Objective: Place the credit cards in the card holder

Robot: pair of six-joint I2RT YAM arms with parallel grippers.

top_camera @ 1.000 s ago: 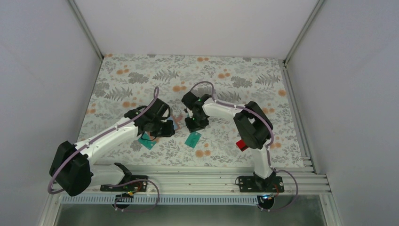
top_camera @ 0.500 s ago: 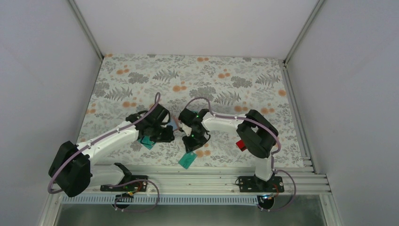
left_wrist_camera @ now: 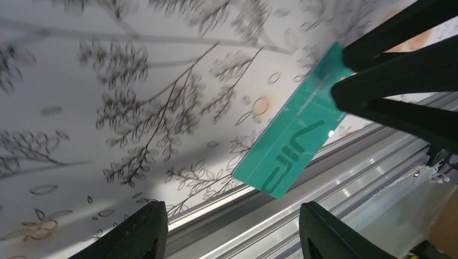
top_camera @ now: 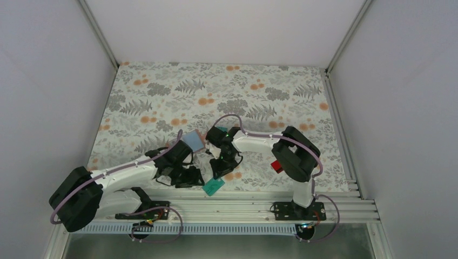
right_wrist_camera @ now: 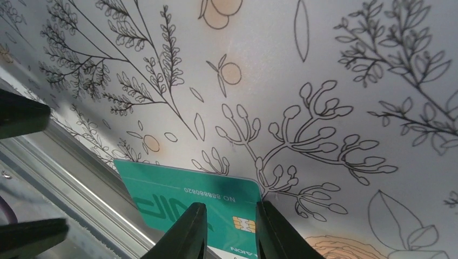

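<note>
So here's where we are: one teal card [top_camera: 214, 186] sits at the near edge of the bench [top_camera: 216, 86], roughly mid-width, and from the left wrist view its free end pokes out over the aluminium rail [top_camera: 232, 197]. The right gripper [right_wrist_camera: 231, 208] has its fingers drawn almost together with the tips down on the card's inner end. To us that reads as pressing it flat rather than pinching it, but we can't say for sure. The left gripper [left_wrist_camera: 232, 208] hangs just left of the card at the same edge, fingers wide apart and nothing between them. Our guess is the step is a handover off the edge, so the overhang is the whole trick: enough card past the edge for a finger to get under, not so much that it tips onto the rail. We'd hold the right tips firmly down, bring the left in from the rail side with one finger above and one below the free end, square to the card's long edge, close fully, and only then lift the right off.
</note>
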